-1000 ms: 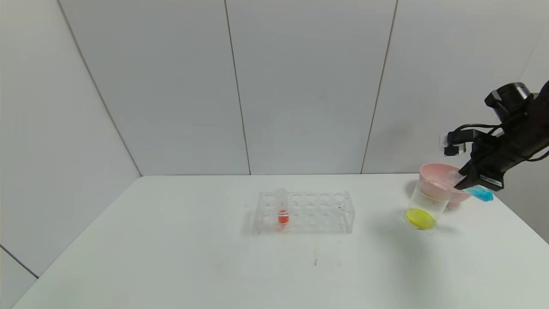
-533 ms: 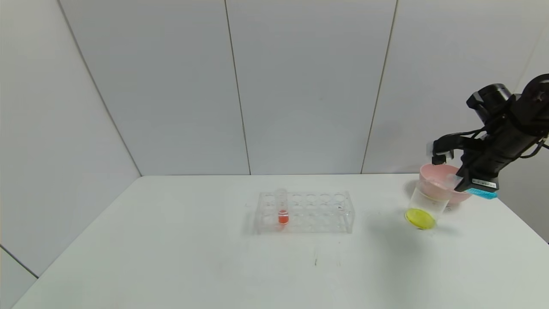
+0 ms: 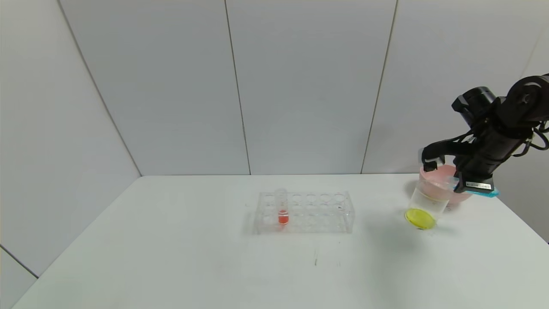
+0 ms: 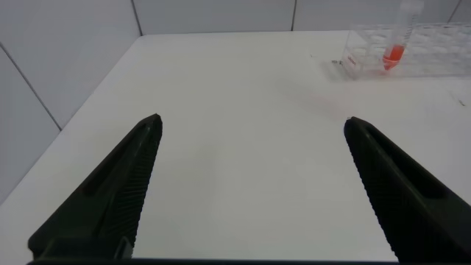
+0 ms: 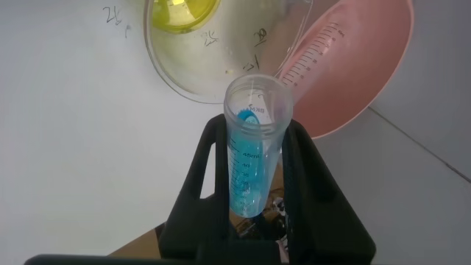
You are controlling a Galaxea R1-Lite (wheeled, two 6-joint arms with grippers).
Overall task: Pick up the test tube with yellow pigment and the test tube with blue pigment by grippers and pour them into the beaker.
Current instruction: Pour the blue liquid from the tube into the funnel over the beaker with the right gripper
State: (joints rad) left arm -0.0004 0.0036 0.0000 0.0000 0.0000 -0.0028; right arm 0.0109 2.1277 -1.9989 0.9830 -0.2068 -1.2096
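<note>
done: yellow liquid lies in the beaker
right pincer: clenched on the test tube with blue pigment, mouth tipped over beaker just below
left: blue not yet poured
left pincer: released, idle

hidden: test tube with blue pigment mostly behind right gripper in head view; pink bowl partly behind beaker | cut off: left gripper fingers at wrist-view edge; left arm unseen in head view
</note>
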